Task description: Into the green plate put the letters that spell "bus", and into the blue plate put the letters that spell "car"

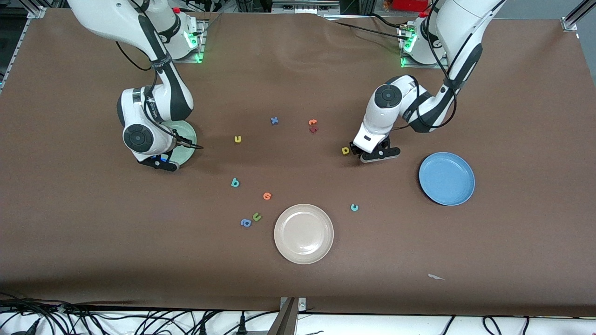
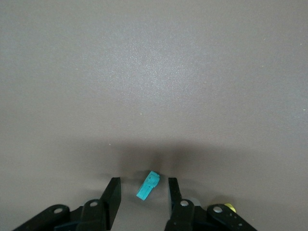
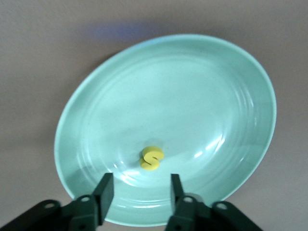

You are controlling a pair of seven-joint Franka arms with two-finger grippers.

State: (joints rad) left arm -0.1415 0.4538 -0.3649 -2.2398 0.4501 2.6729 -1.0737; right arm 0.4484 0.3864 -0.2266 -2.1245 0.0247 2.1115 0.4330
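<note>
The beige-white plate [image 1: 303, 233] sits on the brown table [image 1: 512, 93] close to the front camera. Farther from the camera than it, toward the left arm's end, lies the blue plate [image 1: 446, 178]; a teal "c" [image 1: 354, 207] rests between the two. The left claw [image 1: 378, 154] is down at the table, farther from the camera than the beige-white plate, with a yellow D-like letter [image 1: 345, 150] just beside it. Toward the right arm's end, the right claw [image 1: 160, 163] hangs over the green plate [image 1: 187, 136], mostly hidden by the arm. Beside the beige-white plate lie a green "u" [image 1: 256, 216] and a blue "a" [image 1: 246, 223]; a teal "b" [image 1: 235, 183] and a yellow "u" [image 1: 238, 138] lie farther from the camera.
</note>
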